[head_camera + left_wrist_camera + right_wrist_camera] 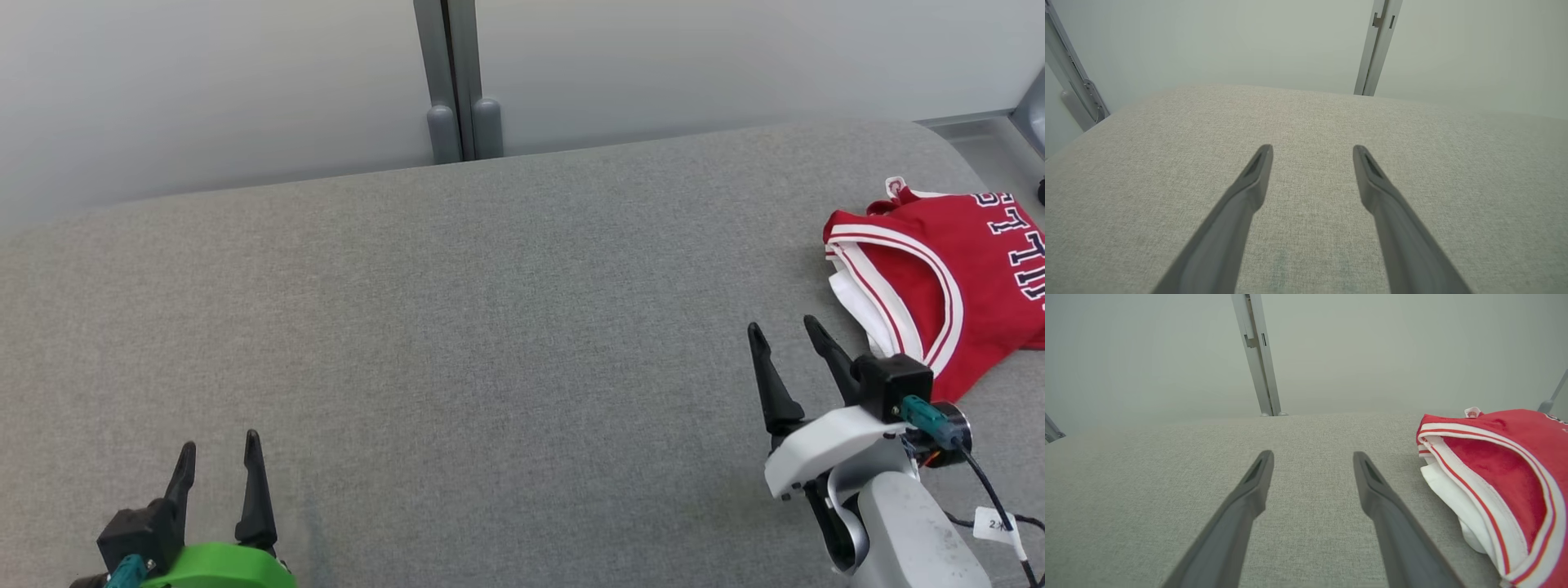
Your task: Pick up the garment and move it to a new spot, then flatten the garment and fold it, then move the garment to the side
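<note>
Grippers first: my left gripper (pixel 220 441) sits at the near left with its two dark fingers spread and nothing between them. My right gripper (pixel 781 325) sits at the near right, equally spread and empty.

The red sleeveless jersey with white-and-red striped trim and white-edged dark lettering (pixel 922 286) lies at the far right of the grey woven padded surface (pixel 490 327). It runs out of the head view on the right, and the rest of the surface is bare cloth. Behind it stand pale wall panels and a grey upright post (pixel 457 82).

The garment is in a compact stack. A red layer lies on top, a white layer peeks out beneath at its left edge, and a trimmed opening curves across it. I cannot tell whether it is neatly squared, because its right part is cut off.

A stack like this at the side fits two stages. It could be a bunched jersey waiting to be lifted and carried to the middle, or a folded one already set aside. These pictures do not settle which, so I commit to neither.

One caution holds for both. In the right wrist view the jersey's left edge lies near the right fingers and apart from them. Any motion of that arm should stay clear of the loose trim, since a snag could drag the layers askew.
</note>
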Available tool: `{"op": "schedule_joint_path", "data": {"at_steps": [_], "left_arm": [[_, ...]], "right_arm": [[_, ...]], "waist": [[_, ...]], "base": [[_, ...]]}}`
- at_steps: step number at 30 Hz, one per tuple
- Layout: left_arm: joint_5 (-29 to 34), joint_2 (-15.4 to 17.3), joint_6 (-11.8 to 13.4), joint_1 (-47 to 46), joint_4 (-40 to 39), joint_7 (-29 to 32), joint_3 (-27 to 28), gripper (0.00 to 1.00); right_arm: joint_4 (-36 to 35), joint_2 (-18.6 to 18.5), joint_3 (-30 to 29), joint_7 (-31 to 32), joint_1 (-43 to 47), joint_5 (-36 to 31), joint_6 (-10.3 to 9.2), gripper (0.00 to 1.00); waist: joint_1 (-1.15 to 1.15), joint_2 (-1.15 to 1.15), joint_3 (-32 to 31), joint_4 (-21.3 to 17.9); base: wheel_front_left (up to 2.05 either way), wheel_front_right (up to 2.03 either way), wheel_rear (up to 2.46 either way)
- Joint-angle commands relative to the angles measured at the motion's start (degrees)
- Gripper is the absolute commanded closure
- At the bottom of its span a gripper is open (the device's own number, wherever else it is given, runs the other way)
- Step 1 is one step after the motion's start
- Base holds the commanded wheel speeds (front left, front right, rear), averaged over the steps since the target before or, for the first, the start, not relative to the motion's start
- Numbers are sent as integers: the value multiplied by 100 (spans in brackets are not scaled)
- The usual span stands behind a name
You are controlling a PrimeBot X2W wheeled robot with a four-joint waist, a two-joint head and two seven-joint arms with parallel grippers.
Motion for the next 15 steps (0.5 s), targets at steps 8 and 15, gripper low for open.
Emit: {"op": "schedule_joint_path", "data": {"at_steps": [8, 15], "left_arm": [[-3, -52, -1, 220, 51, 2, 20, 100], [-451, -86, -1, 183, 169, 157, 63, 100]], "right_arm": [[40, 7, 11, 6, 300, 37, 1, 100], [142, 33, -89, 191, 405, 500, 1, 100]], "waist": [[0, 0, -105, 36], [0, 0, -108, 42]], "base": [[0, 0, 0], [0, 0, 0]]}}
